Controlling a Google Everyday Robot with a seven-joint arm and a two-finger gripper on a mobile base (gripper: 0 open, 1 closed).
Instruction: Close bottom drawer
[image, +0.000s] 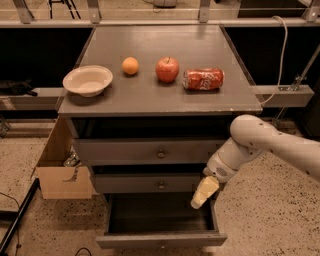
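The bottom drawer (161, 240) of the grey cabinet is pulled out, and its dark inside is open to view. Its flat front panel runs along the lower edge of the camera view. My gripper (202, 194) hangs on the white arm coming in from the right. It sits over the drawer's right rear corner, just below the middle drawer (150, 183). The top drawer (150, 151) is above that.
On the cabinet top (150, 100) stand a white bowl (88, 80), an orange (130, 65), a red apple (167, 69) and a lying red soda can (203, 79). An open cardboard box (62, 170) stands at the cabinet's left. A dark pole (17, 215) lies on the floor at left.
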